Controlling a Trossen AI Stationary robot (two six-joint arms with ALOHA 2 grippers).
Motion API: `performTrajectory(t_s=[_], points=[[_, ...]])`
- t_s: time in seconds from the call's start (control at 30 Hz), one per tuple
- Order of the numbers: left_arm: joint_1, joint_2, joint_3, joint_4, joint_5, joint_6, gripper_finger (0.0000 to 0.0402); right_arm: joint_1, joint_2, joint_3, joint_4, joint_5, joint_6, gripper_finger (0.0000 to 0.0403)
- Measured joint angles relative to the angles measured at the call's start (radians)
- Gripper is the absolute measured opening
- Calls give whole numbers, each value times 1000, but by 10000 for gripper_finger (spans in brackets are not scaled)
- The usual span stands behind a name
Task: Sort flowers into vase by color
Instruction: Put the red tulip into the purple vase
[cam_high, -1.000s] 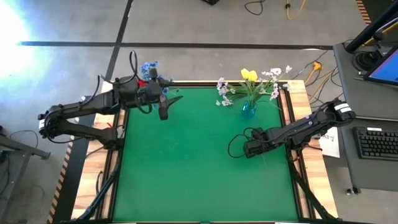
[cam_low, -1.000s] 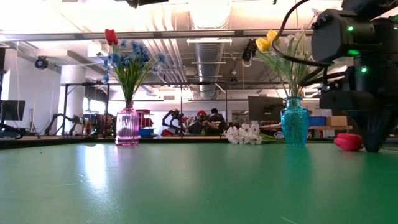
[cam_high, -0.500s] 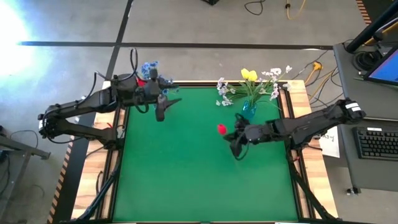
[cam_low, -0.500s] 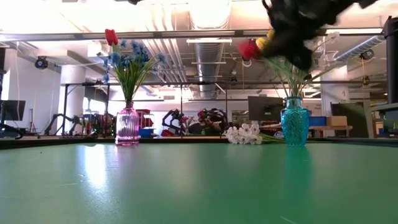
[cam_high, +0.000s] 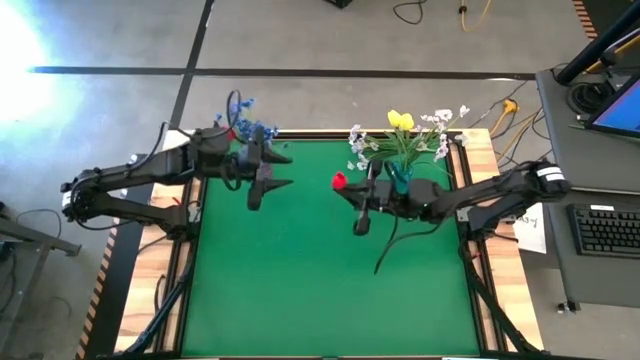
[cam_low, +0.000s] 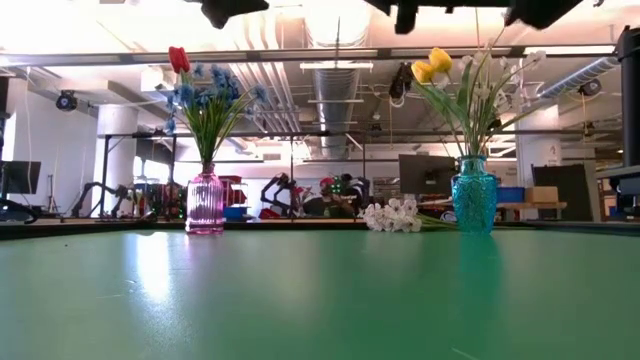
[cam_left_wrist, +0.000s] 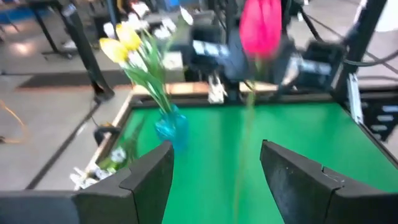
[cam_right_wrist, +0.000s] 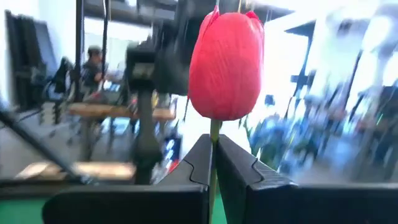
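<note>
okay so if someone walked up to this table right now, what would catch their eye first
Probably the red tulip, held up over the middle of the green table with the right gripper shut on its stem just under the bloom. The left gripper is open and faces it. Behind stand the pink vase and the teal vase, both holding flowers.

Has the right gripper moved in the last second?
Yes. In the high view the right gripper, shut on the red tulip, has travelled from the table's right side toward its middle, now just left of the blue vase.
</note>
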Motion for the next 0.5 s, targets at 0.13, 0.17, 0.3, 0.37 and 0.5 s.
performTrajectory(t_s=[0.13,0.17,0.3,0.37,0.5], points=[[-21,-9,-2,-46,-5,-10,229,-28,57,5,205,-17,-99,9],[-22,-17,-1,-57,-6,-16,229,-36,71,14,231,-27,-111,9],[-23,-67,6,-110,-11,-31,229,-63,119,67,244,-45,-141,9],[-23,-95,7,-178,-39,-46,229,-73,141,101,246,-45,-157,9],[-25,-154,10,-327,-81,-136,229,-85,171,158,231,-45,-197,9]])
